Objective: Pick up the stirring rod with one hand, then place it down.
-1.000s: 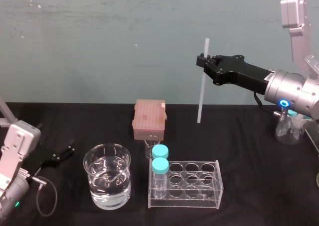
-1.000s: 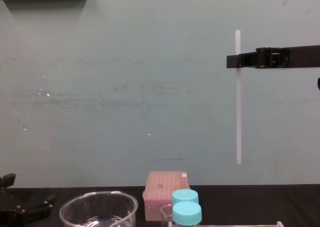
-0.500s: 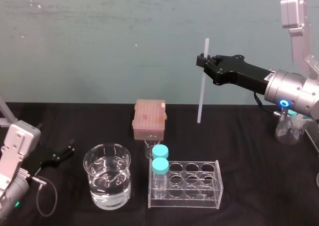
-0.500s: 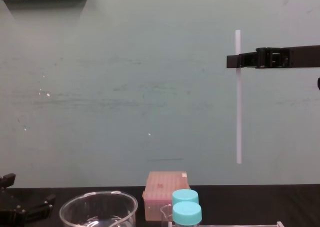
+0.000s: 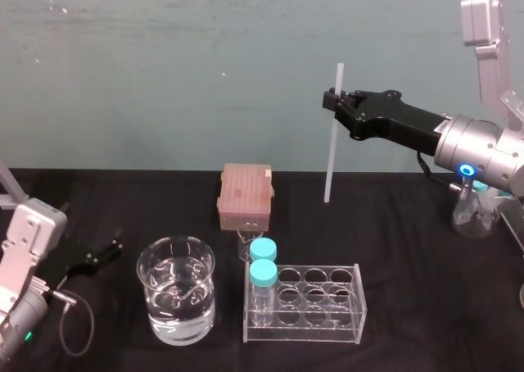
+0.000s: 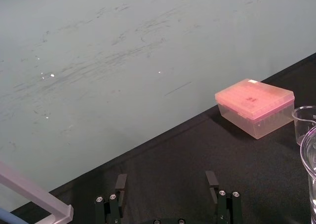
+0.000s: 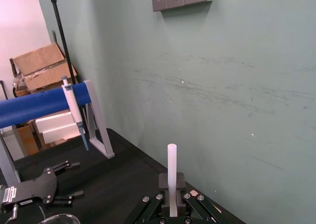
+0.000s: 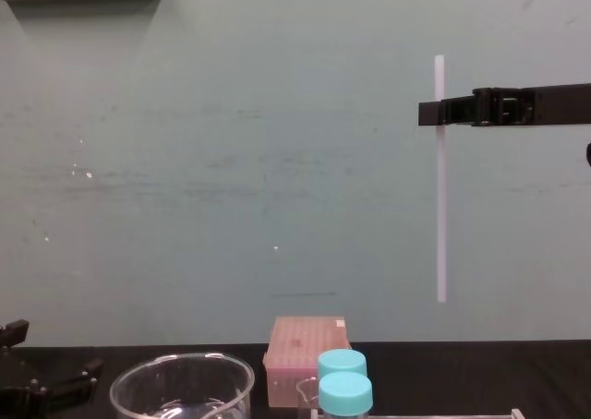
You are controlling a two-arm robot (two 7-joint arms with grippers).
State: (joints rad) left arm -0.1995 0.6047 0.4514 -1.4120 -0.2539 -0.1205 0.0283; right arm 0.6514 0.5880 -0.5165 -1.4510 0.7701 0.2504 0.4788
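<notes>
I see a black table (image 5: 393, 224) across the lower half of the head view. A pink pipette tip box (image 5: 245, 193) sits at centre, near the back edge. Below and left of it stands a clear glass beaker (image 5: 176, 300) holding water. To the beaker's right is a clear plastic tube rack (image 5: 315, 306), with two blue-capped bottles (image 5: 263, 280) upright at its left end. A small clear glass vessel (image 5: 245, 243) stands between the box and the rack. At the right edge of the frame a clear glass flask (image 5: 473, 218) stands well apart from the rest.
</notes>
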